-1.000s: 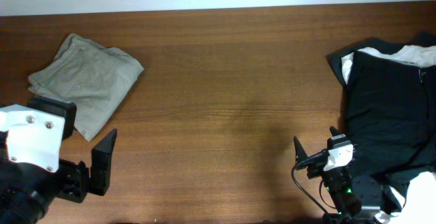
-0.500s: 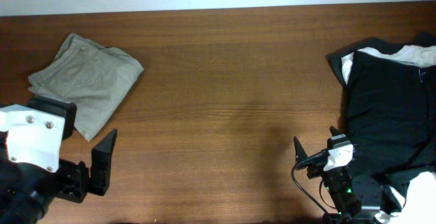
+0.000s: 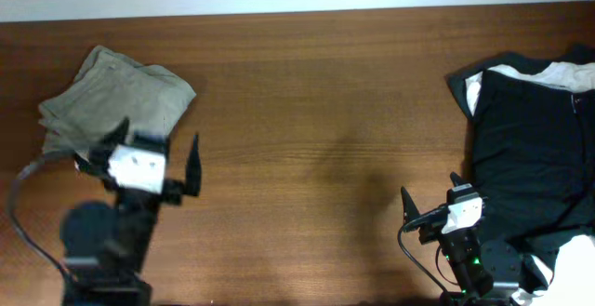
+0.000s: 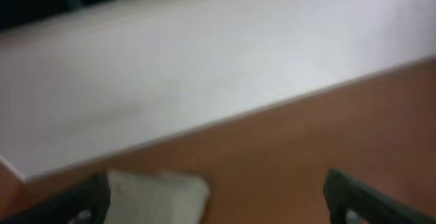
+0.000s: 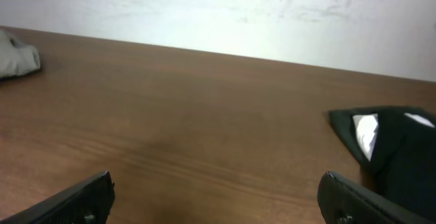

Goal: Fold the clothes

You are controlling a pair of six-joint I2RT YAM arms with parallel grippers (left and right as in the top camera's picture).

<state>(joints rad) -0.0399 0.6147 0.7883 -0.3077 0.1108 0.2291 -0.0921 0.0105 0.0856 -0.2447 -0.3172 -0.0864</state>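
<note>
Left fingers [image 3: 193, 162] high above the table (black pile [image 3: 525, 148] overhead, not left-wrist)

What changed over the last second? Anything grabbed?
The left gripper swung forward and to its right from the near-left corner. It is now open and empty high above the table. Nothing was grasped or released. The right gripper, the shorts and the black garments stayed put.

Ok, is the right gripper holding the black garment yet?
No, the right gripper is open over bare table in its wrist view, and the black garment lies apart to its right.
</note>
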